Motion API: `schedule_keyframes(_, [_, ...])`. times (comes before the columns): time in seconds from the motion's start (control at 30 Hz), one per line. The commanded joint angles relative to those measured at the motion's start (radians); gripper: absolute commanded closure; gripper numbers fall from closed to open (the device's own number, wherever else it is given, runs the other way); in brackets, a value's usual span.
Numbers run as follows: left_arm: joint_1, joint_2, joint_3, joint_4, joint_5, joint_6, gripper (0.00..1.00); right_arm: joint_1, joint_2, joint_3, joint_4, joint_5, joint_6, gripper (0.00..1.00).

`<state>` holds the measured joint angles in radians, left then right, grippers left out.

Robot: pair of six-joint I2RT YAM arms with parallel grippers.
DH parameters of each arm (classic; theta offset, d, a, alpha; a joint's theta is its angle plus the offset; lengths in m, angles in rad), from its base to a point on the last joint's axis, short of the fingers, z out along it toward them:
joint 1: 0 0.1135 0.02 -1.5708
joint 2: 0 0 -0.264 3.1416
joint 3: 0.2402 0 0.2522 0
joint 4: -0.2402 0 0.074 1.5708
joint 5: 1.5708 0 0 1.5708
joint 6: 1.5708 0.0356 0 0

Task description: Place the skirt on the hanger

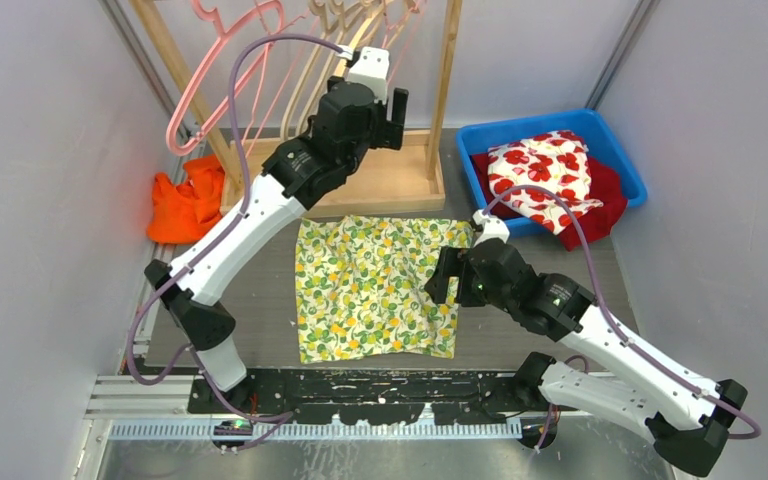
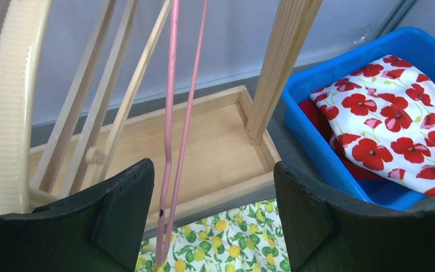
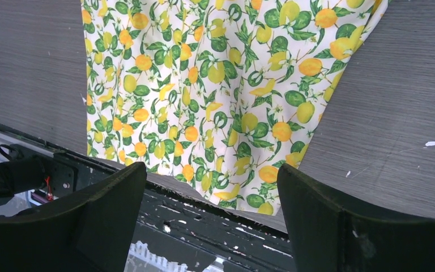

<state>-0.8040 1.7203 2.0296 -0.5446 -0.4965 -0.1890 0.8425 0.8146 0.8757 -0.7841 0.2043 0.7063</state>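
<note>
Hovering over the right edge of the skirt (image 1: 375, 285), which lies flat mid-table, the right gripper (image 3: 209, 187) spreads empty jaws. Farther back, the left gripper (image 2: 212, 192) straddles the pink hanger (image 2: 170, 141), jaws apart; closing squarely on the wire should hold it. The rack post (image 2: 277, 68) and blue bin (image 2: 317, 113) crowd its right; room opens back toward the skirt.

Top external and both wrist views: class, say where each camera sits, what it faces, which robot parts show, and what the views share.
Top external: above and behind the robot, looking down on the grey table; left arm and right arm show.
Left wrist: raised by the wooden hanger rack, facing a thin pink wire hanger; own open jaws.
Right wrist: looking back across the lemon-print fabric skirt to the near table edge; own open jaws.
Shared: all three show the skirt.
</note>
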Motion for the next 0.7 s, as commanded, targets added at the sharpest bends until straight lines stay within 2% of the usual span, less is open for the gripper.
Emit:
schedule_keyframes(0.0, [0.001, 0.019, 0.063, 0.143, -0.064, 0.107, 0.23, 0.003, -0.021, 0.002, 0.015, 0.017, 0.001, 0.1])
schedule_keyframes(0.13, [0.019, 0.052, 0.091, 0.147, -0.051, 0.115, 0.25, 0.004, -0.028, -0.005, 0.016, 0.018, 0.002, 0.1])
schedule_keyframes(0.33, [0.097, 0.083, 0.109, 0.128, 0.035, 0.052, 0.35, 0.004, -0.05, -0.014, 0.012, 0.014, 0.001, 0.1])
schedule_keyframes(0.57, [0.112, 0.102, 0.135, 0.132, 0.082, 0.057, 0.67, 0.004, -0.062, -0.024, 0.011, 0.014, 0.004, 0.1])
schedule_keyframes(0.6, [0.113, 0.103, 0.14, 0.131, 0.086, 0.057, 0.74, 0.004, -0.062, -0.025, 0.012, 0.012, 0.004, 0.1])
schedule_keyframes(0.67, [0.112, 0.104, 0.148, 0.129, 0.096, 0.058, 0.79, 0.004, -0.063, -0.026, 0.011, 0.012, 0.002, 0.1])
